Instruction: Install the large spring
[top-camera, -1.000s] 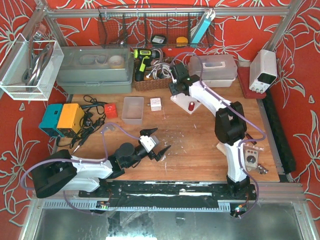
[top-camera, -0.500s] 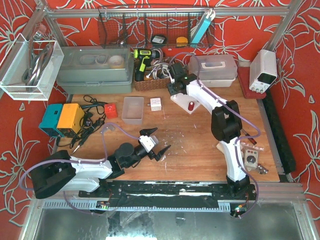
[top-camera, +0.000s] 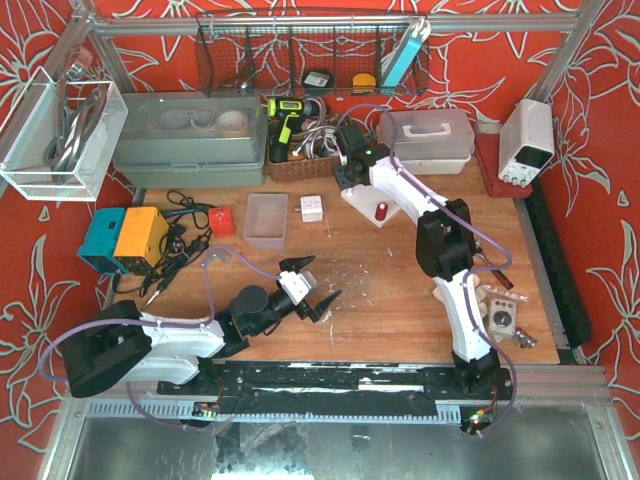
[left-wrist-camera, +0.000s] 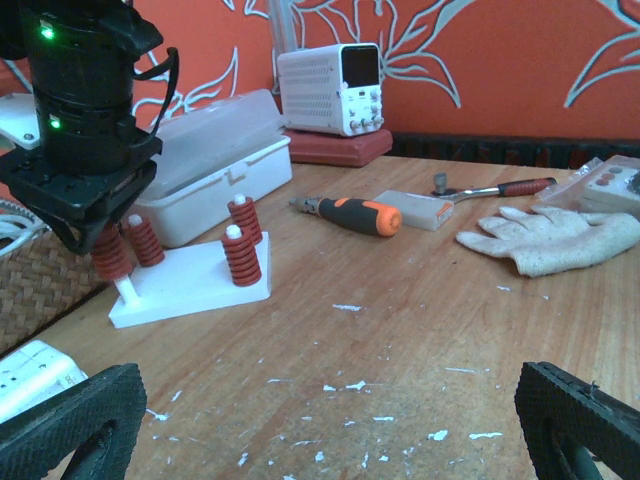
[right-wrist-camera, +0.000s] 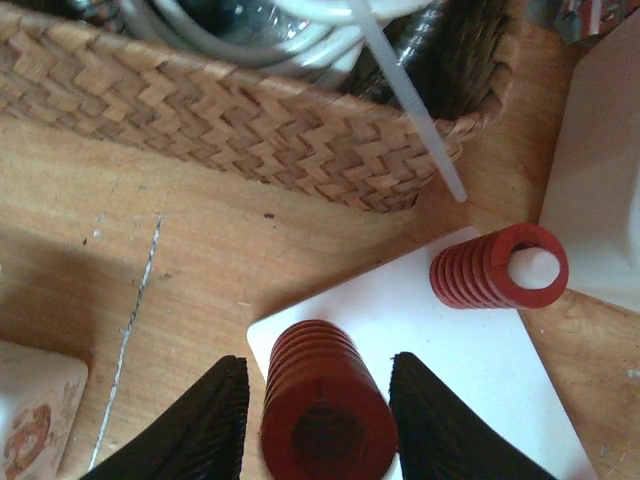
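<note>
Nearest me, my left claw (top-camera: 325, 300) is parked well above the table (top-camera: 380, 290). It is spread wide and holding nothing. Its own camera is showing one black fingertip (left-wrist-camera: 70, 420) in each bottom corner, with bare wood between them.

Moving out, the right claw (top-camera: 350, 168) is reaching to the far side. It is opening around the big red spring (right-wrist-camera: 322, 410), with a gap between the fingers and the coils. The spring is perched upright over the left end of the white plate (left-wrist-camera: 190, 285), partway on a white peg (left-wrist-camera: 125, 291). I cannot tell how far the peg tip is inside the spring's hollow centre yet. Three more springs (left-wrist-camera: 241, 255) are sitting seated on their own pegs just beside it.

To do this well, I am thinking: keep the spring vertical on the peg and ease it down slowly. Stop only once the bottom coil is meeting the plate. That plate looks light, so any sideways push could slide it.

Farthest out, the wicker basket (right-wrist-camera: 250, 110) is sitting right behind the plate, leaving little room.
</note>
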